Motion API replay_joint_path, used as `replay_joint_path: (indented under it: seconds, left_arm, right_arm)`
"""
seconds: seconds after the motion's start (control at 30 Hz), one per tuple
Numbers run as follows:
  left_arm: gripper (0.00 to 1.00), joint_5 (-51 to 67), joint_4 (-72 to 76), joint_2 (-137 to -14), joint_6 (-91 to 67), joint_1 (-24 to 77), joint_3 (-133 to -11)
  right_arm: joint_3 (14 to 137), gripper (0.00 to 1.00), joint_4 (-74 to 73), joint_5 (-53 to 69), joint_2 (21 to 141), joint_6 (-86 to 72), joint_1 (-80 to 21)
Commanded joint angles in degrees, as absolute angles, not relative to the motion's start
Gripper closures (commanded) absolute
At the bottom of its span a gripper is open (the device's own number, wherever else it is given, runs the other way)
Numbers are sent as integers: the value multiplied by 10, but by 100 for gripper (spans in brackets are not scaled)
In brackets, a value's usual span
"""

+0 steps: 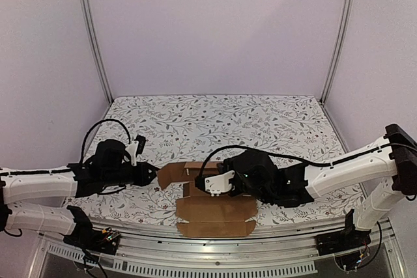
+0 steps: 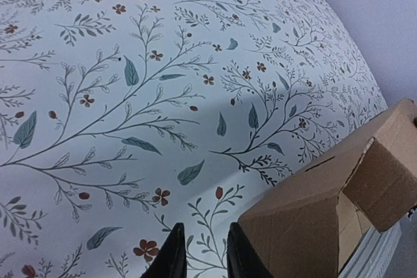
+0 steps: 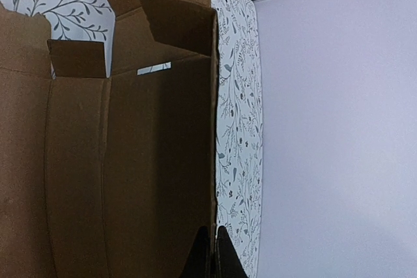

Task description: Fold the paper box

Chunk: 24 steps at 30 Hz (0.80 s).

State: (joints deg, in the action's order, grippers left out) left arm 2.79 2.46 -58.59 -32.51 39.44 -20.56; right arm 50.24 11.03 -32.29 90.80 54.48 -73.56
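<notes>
Nearest to us, the paper box lies at the near edge of the table, midway between the two arms. Its closest flap and the broad panel behind it rest flat on the floral tablecloth, and the flap reaches out toward the metal rail. We count that half as not yet folded.

Just behind it, the right gripper is closed tight. The edge of a standing cardboard panel runs straight into the place where its fingertips meet, so we judge that it pinches that edge to hold a wall up. Its wrist view shows creased panels bent out of flat, with two small flaps turned inward at the far end.

At the box's left side, the left gripper has its fingers a narrow gap apart. Only cloth shows between them, so it holds nothing. It sits just beside a raised, folded corner of the cardboard.

We judge the work to be at an early-to-middle stage: the far portion is partly raised and creased. What is left is to bring up the near panel and flap, tuck the tabs in and close the carton.
</notes>
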Motion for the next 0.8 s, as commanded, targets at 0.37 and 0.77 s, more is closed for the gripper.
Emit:
replay_joint_path:
  seconds: [0.37,0.77]
  left_arm:
    - [60,174,134,-623,-288,379,-185]
    - [60,206,143,-632,-289,380,-182]
  right_arm:
    - [473,100,199,-324,931,575,-737]
    - [472,100,199,-324,955,558,-738]
